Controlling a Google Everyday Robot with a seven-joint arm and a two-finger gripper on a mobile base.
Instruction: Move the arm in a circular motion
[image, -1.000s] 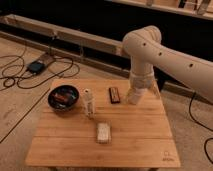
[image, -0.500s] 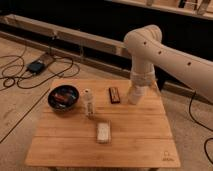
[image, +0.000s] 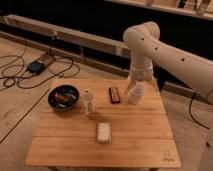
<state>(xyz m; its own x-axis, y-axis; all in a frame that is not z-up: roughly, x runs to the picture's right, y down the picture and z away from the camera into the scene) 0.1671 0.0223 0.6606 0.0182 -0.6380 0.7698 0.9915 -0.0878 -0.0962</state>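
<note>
Barely anything has shifted, the arm only nudging its elbow a touch while the gripper hangs high over the far edge of the table, just beside the dark bar (open or closed, I can't tell), so the circle looks scarcely begun.

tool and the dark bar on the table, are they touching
Apart. Camera view shows bare wood between the dark bar and the tool at the far edge of the table.
</note>
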